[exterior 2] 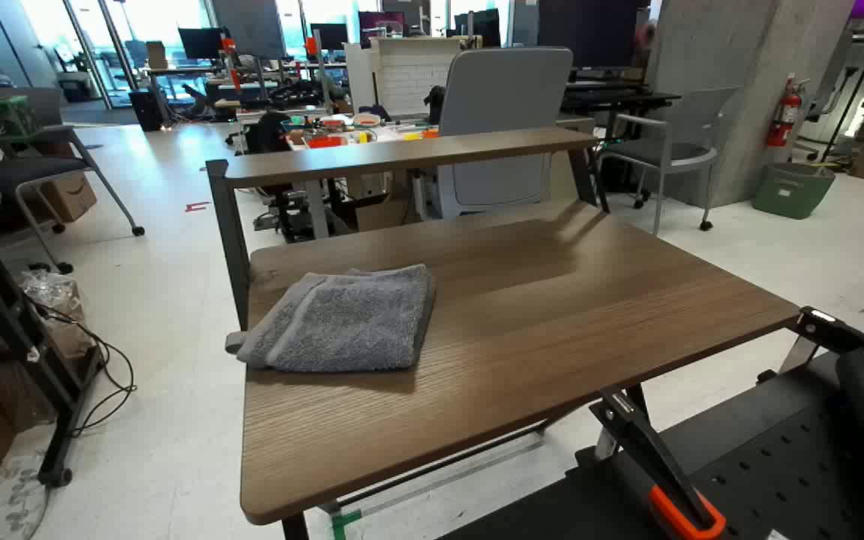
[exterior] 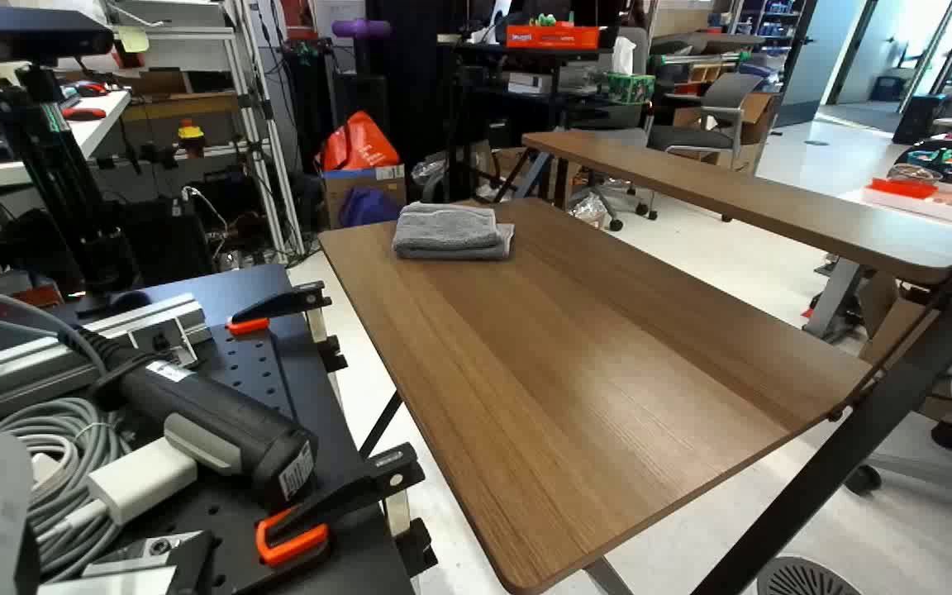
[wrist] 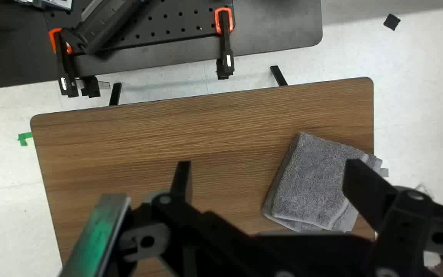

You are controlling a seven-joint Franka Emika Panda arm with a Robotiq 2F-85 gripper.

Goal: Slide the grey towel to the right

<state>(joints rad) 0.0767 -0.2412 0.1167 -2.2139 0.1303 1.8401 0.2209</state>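
The grey towel lies folded and flat near one short end of the brown tabletop. It shows in both exterior views (exterior: 447, 231) (exterior 2: 353, 322) and in the wrist view (wrist: 313, 181). Its layered edge and a small tab stick out slightly past the short edge of the brown tabletop (wrist: 160, 134), which also shows in the second exterior view (exterior: 559, 347) (exterior 2: 522, 330). My gripper (wrist: 269, 165) is wide open and empty in the wrist view, high above the table. One finger overlaps the towel in the picture; the other is over bare wood. The gripper is out of view in both exterior views.
A raised wooden shelf (exterior: 740, 198) (exterior 2: 402, 159) runs along one long side of the tabletop on dark posts. A black bench (wrist: 160, 57) with orange-tipped clamps (wrist: 225, 50) and a black cylindrical device (exterior: 211, 413) stands along the opposite side, across a narrow gap.
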